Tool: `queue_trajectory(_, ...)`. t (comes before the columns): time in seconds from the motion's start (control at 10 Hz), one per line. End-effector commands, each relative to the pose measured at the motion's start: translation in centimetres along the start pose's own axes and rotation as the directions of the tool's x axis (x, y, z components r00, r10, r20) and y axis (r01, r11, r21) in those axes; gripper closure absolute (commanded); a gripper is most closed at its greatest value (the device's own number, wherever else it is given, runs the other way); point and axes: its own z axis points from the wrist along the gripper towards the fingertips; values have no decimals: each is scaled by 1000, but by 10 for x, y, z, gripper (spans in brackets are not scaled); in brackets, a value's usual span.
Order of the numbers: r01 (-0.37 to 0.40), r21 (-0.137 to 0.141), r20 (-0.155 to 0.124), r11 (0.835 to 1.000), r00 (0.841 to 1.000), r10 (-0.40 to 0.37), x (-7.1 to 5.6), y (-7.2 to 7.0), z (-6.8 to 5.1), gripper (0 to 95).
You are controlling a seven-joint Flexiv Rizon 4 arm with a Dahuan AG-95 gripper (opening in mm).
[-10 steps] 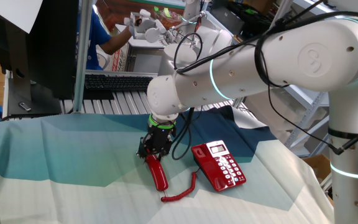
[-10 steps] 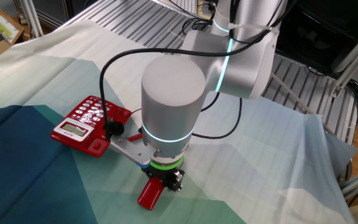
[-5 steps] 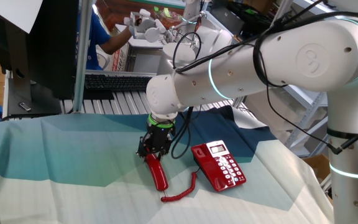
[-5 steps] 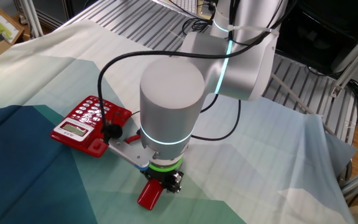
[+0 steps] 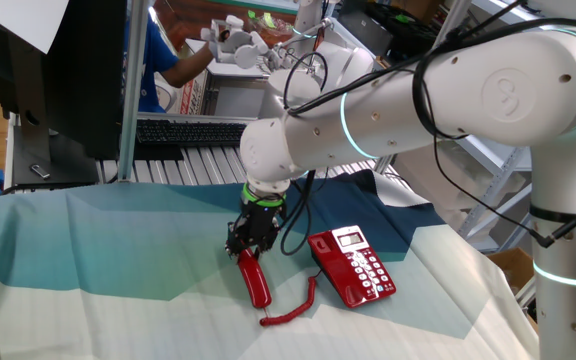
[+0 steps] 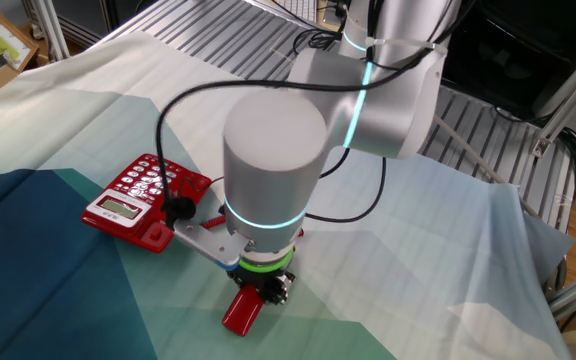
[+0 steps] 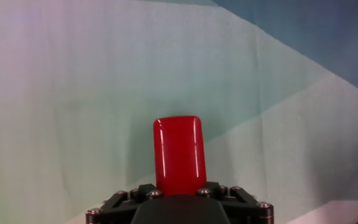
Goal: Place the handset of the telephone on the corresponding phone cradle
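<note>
Little has been changed since the earlier frames: the gripper (image 5: 249, 247) is kept low over the same end of the handset (image 5: 255, 279), with only a slight sideways shift of the arm seen. Whether the jaws are clamped on the handset or merely straddling it cannot be told, since the fingertips are hidden behind the gripper body in the hand view. The handset is laid flat on the cloth (image 5: 118, 250), its free end pointing toward 5 o'clock from the gripper in one fixed view. The telephone (image 5: 351, 265) is seen at about 3 o'clock of the handset, apart from it, joined by the coiled cord (image 5: 293, 308).
</note>
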Motion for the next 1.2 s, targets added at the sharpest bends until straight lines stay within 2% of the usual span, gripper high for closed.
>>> queue_trajectory(0.1, -11, -1, -46, 1000, 999, 11, 0, -2, -4, 950)
queue_trajectory(0.3, -31, -15, -54, 999, 998, 30, 5, -4, -11, 950)
queue_trajectory(0.5, -38, -16, -65, 999, 997, 37, 7, -4, -14, 950)
queue_trajectory(0.7, -38, -28, -87, 999, 996, 36, 9, -7, -19, 950)
queue_trajectory(1.1, -3, -22, -93, 1000, 996, 1, 15, -19, -39, 950)
queue_trajectory(1.2, 2, -12, -95, 1000, 995, -3, 15, -19, -42, 950)
